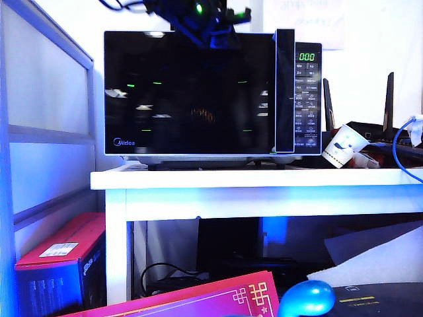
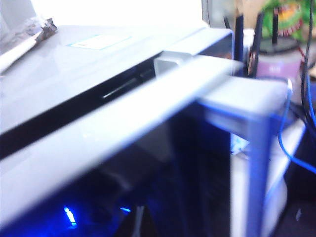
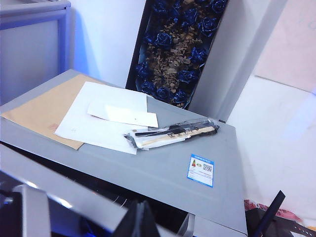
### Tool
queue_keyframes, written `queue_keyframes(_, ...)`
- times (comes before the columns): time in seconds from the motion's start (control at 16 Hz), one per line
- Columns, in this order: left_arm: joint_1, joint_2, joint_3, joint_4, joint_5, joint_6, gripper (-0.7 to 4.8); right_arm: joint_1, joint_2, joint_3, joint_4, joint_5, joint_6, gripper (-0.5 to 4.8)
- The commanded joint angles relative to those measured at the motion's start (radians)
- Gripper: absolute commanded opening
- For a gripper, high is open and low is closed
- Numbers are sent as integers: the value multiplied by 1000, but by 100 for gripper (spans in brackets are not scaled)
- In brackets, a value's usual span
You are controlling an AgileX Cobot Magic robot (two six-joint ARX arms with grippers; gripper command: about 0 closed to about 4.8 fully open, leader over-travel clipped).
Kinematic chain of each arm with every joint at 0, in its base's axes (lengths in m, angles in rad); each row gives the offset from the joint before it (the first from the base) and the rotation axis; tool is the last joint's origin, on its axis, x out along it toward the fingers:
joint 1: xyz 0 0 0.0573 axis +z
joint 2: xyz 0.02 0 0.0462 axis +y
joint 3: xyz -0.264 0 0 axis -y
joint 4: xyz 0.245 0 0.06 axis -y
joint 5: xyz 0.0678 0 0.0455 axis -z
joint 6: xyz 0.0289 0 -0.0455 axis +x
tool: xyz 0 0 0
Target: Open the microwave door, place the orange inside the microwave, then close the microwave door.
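The microwave (image 1: 211,92) stands on a white table (image 1: 264,178), its display lit green. Its glossy black microwave door (image 1: 188,92) looks slightly ajar in the exterior view. A faint orange-tinted patch (image 1: 202,116) shows in the glass, too dim to identify. The orange is out of view. Dark arm parts (image 1: 208,26) crowd over the top front edge. In the blurred left wrist view, my left gripper (image 2: 140,224) sits shut and empty just in front of the door's silver top edge (image 2: 123,123). My right gripper (image 3: 139,219) is shut and empty above that same front edge.
Papers (image 3: 106,116), a brown envelope (image 3: 39,111) and a packet of chopsticks (image 3: 170,132) lie on the microwave's top. A tilted white paper cup (image 1: 344,146), router antennas (image 1: 390,99) and a blue cable (image 1: 396,152) are to its right. A frame (image 1: 46,132) stands left.
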Motion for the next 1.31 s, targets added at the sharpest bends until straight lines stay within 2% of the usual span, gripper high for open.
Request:
queue_keyframes(0.06, 0, 45, 3, 133, -22, -26, -5, 1, -10, 7, 21, -2, 16, -5)
queue_keyframes(0.19, -1, 76, 3, 188, -144, -26, -5, 2, -10, 7, 21, -26, 32, -5)
queue_keyframes(0.31, 0, 92, 4, 211, -207, -26, -5, 2, -10, 7, 21, -50, 39, -5)
queue_keyframes(0.5, -1, 97, 4, 235, -375, -26, -5, 2, -10, 7, 22, -49, 39, -5)
queue_keyframes(0.69, 0, 95, 14, 214, -448, -20, -5, 2, -10, 7, 25, -47, 39, -5)
queue_keyframes(0.88, -6, 6, 14, 139, -374, 2, -5, 2, -31, 7, 24, -47, 39, -6)
queue_keyframes(1.06, -11, -220, 14, -26, -224, -8, -5, 2, -110, 7, 20, -46, 39, -5)
queue_keyframes(1.13, -11, -388, 14, -167, -166, -6, -5, 2, -165, 7, 13, -47, 56, -5)
queue_keyframes(1.25, -11, -524, 14, -298, -159, -6, -5, 2, -214, 7, 12, -47, 57, -5)
queue_keyframes(1.31, -11, -629, 14, -406, -159, -6, -5, 2, -254, 7, 9, -47, 57, -5)
